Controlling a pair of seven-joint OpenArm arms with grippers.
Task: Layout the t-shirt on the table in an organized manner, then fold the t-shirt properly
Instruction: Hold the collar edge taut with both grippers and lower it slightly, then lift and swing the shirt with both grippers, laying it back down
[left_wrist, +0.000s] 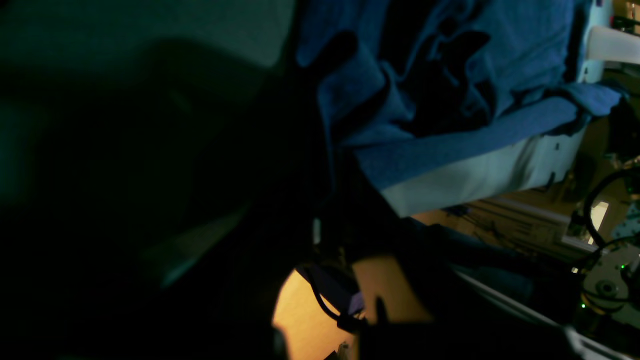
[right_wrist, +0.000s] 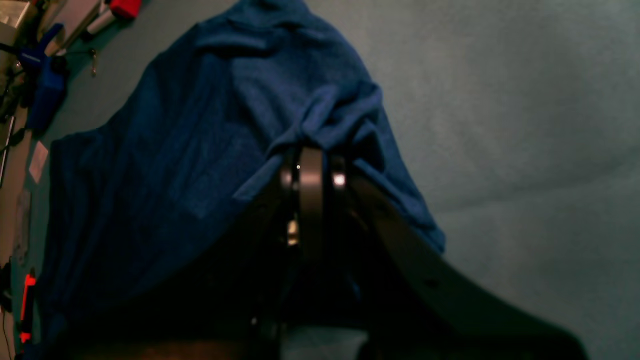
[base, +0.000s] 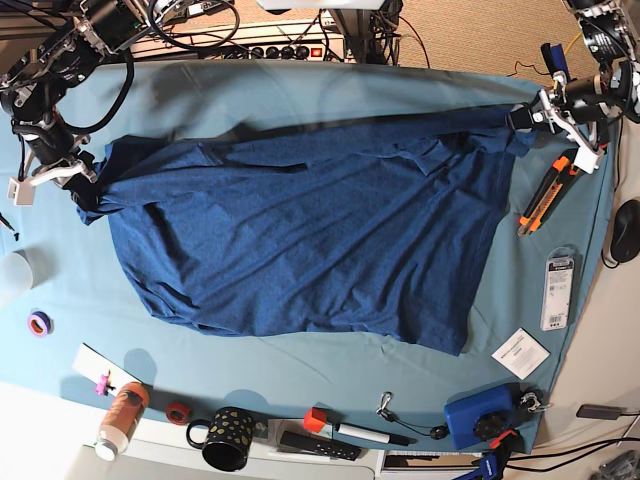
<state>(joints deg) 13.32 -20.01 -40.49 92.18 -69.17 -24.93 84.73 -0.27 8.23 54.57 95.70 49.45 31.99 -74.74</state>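
Navy-blue heathered short-sleeved t-shirt (base: 310, 240) lies spread across the middle of the teal-clothed surface (base: 300, 385), its near hem rumpled and slanting. Farther back, the right pincer (base: 82, 180) is pressed together on one top corner, and the left pincer (base: 528, 115) pinches the opposite corner, with the top edge stretched between them. Judging by the creases near the collar, both arms should pull evenly apart and lower together, keeping tension until the fabric settles flat.
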